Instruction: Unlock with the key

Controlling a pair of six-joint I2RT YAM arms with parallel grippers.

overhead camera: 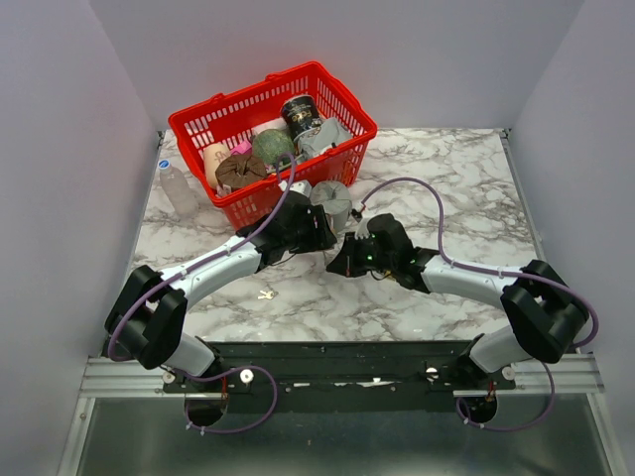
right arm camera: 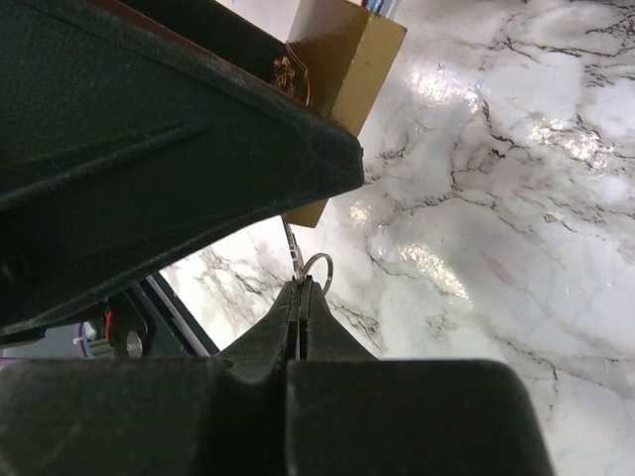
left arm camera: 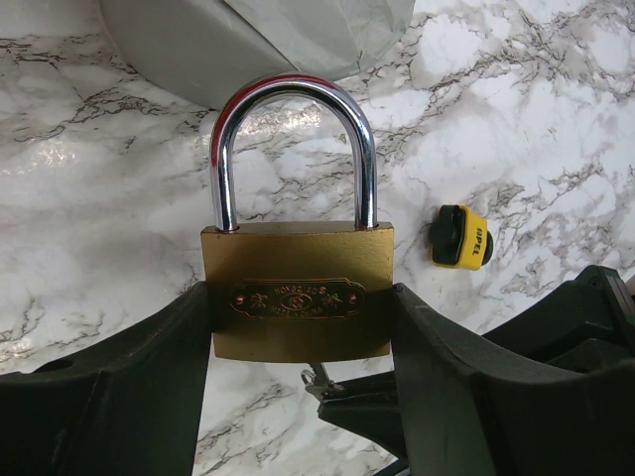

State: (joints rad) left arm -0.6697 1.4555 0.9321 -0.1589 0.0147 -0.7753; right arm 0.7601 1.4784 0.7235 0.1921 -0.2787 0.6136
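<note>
While the left gripper (left arm camera: 298, 332) clamps the padlock (left arm camera: 296, 288) by its two side faces, one black finger (left arm camera: 129, 387) per side, the right gripper (right arm camera: 301, 297) is pinched tight on the key (right arm camera: 294, 248), w/ no gap btw its fingers. The key's thin blade sticks out of the right fingertips and runs up to the padlock's underside; a small wire ring (right arm camera: 319, 268) hangs beside it. Can't tell if the blade is actually in the keyhole.

Padlock: squarish brass body, upright in the left wrist view, held just above the table (overhead camera: 446, 169) near its middle, in front of the basket (overhead camera: 342, 94). Chrome shackle (left arm camera: 293, 99) arches over the top, both legs seated in the body, so it looks locked. Front face has an oval embossed plate w/ raised writing, too fine to read.

Just to one side on the marble lies a small yellow-and-black item (left arm camera: 459, 236); black letters on its yellow part read approx "OPL". Behind the shackle sits a grey round container (left arm camera: 198, 50) w/ crumpled white plastic (left arm camera: 317, 30) on it.

Farther out, the basket is red, packed w/ mixed items incl. a dark can (overhead camera: 298, 114) whose label can't be read. A clear bottle (overhead camera: 179, 188) w/ a blue cap stands beside it. A small metal bit (overhead camera: 266, 294) lies on the table near the left arm.
</note>
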